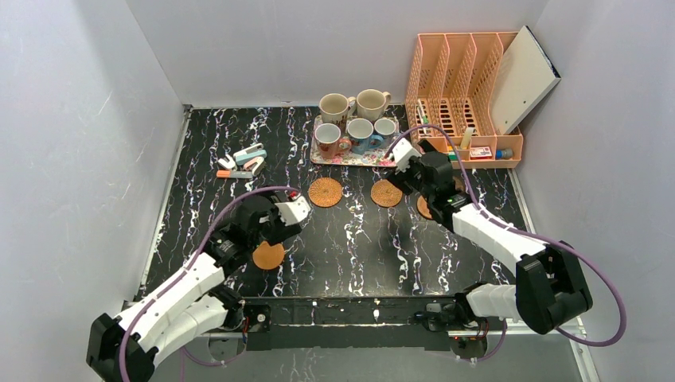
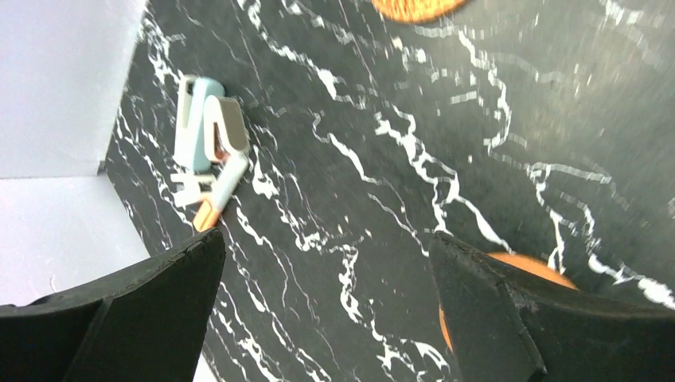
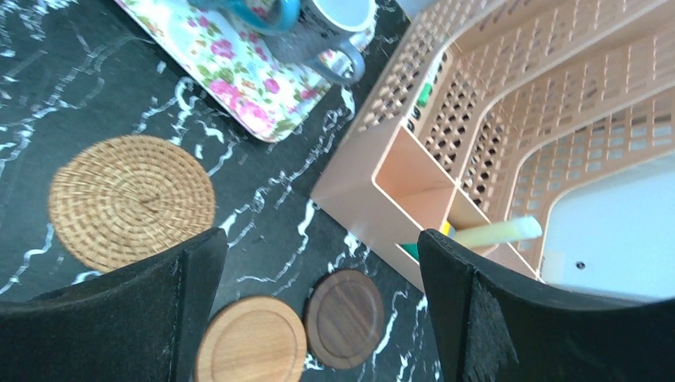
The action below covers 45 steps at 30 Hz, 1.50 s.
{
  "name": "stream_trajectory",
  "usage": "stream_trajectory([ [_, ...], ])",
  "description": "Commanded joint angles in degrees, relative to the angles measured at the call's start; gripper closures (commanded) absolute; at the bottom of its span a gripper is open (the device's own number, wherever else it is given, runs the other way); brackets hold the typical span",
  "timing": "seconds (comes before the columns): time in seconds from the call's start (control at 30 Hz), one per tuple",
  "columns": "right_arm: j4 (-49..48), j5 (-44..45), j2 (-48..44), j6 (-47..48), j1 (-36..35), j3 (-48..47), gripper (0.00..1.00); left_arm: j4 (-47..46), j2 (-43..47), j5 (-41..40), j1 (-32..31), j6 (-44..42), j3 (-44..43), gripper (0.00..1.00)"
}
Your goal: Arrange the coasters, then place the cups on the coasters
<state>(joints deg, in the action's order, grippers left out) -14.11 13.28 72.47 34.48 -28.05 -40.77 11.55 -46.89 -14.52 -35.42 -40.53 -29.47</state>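
Observation:
Several cups stand on the floral tray at the back. Two woven coasters lie in front of it. A smooth orange coaster lies by my left gripper, which is open and empty; that coaster peeks from behind its right finger. My right gripper hangs open above a light wooden coaster and a dark brown coaster, which touch each other. A woven coaster lies to their left.
A peach desk organizer with pens and a white board stands at the back right, close to the right gripper. Small staplers and a pen lie at the back left. Grey walls enclose the table.

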Motion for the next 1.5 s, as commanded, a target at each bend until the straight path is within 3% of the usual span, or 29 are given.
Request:
stream_trajectory([
  [0.0,5.3,1.7,0.7,-2.3,4.0,-5.7,0.02,2.0,2.4,5.2,0.2,7.3,-4.4,0.02],
  [0.23,15.8,-9.0,3.4,-8.8,17.2,-9.8,0.02,3.8,9.3,11.0,0.2,11.9,-1.5,0.02],
  [0.47,19.8,-12.0,9.0,-11.0,18.8,-11.8,0.02,4.0,12.1,17.4,0.2,14.8,0.6,0.02],
  [0.77,23.1,-4.6,16.7,-9.1,18.8,-13.1,0.02,3.4,11.0,19.7,0.2,15.0,1.8,0.02],
  [0.93,27.0,-3.8,15.6,-8.7,18.8,-13.4,0.02,3.3,11.3,19.9,0.2,15.2,1.7,0.02],
  [1.47,21.9,3.6,8.9,-0.2,20.0,2.8,0.02,2.5,11.0,20.1,0.2,15.2,2.6,0.02],
])
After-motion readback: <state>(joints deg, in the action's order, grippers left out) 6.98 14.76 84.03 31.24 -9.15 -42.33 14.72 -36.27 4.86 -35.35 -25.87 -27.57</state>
